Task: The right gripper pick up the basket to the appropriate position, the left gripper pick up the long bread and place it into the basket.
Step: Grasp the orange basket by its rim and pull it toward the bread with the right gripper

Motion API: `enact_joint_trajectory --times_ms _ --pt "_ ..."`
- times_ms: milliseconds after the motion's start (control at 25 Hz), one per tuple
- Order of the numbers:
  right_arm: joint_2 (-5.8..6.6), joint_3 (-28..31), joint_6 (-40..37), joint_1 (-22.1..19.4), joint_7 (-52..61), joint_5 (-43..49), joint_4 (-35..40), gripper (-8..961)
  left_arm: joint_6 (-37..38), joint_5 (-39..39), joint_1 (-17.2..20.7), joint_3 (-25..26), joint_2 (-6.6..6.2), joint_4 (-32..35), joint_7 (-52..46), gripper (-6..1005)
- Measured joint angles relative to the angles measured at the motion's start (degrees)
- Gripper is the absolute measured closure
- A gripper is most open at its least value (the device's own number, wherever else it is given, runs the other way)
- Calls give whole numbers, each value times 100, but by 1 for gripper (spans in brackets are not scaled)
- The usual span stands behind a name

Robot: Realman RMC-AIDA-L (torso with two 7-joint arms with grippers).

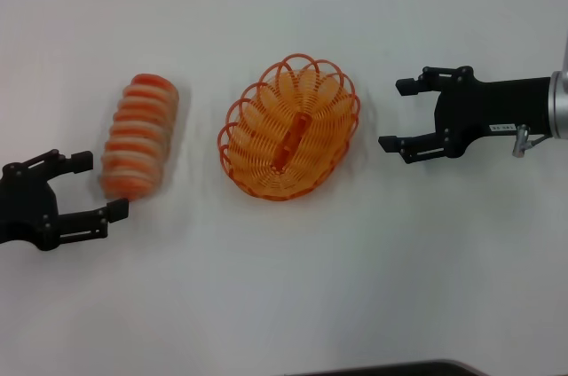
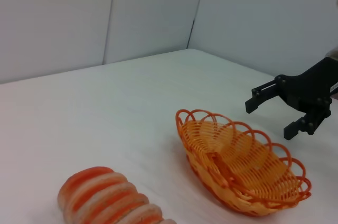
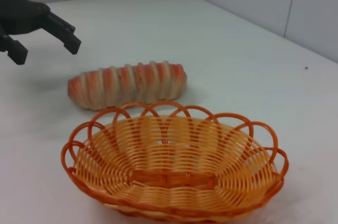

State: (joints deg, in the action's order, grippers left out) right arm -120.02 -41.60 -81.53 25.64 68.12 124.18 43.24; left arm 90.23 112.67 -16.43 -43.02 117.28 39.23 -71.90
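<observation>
The orange wire basket (image 1: 289, 127) sits empty on the white table, mid-view; it also shows in the left wrist view (image 2: 240, 166) and the right wrist view (image 3: 173, 164). The long bread (image 1: 138, 134), cream with orange-red stripes, lies on the table to the basket's left, apart from it, and shows too in the wrist views (image 2: 107, 199) (image 3: 128, 84). My right gripper (image 1: 401, 114) is open and empty, a little to the right of the basket's rim. My left gripper (image 1: 99, 185) is open and empty, its fingertips beside the bread's near end.
The white table (image 1: 293, 287) stretches around both objects. Grey partition walls (image 2: 105, 12) stand behind the table's far edges. A dark edge (image 1: 390, 369) shows at the bottom of the head view.
</observation>
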Motion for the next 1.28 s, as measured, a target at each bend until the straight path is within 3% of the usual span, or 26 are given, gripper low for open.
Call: enact_joint_trajectory --times_ms 1000,1160,1280 --pt "18 14 292 110 117 -205 -85 50 -83 215 -10 14 -4 30 46 59" --pt "49 15 264 220 938 -473 -33 54 -60 197 -10 14 -4 33 64 60" --pt "64 -48 226 453 2168 -390 203 57 -3 189 -15 13 -4 45 70 60"
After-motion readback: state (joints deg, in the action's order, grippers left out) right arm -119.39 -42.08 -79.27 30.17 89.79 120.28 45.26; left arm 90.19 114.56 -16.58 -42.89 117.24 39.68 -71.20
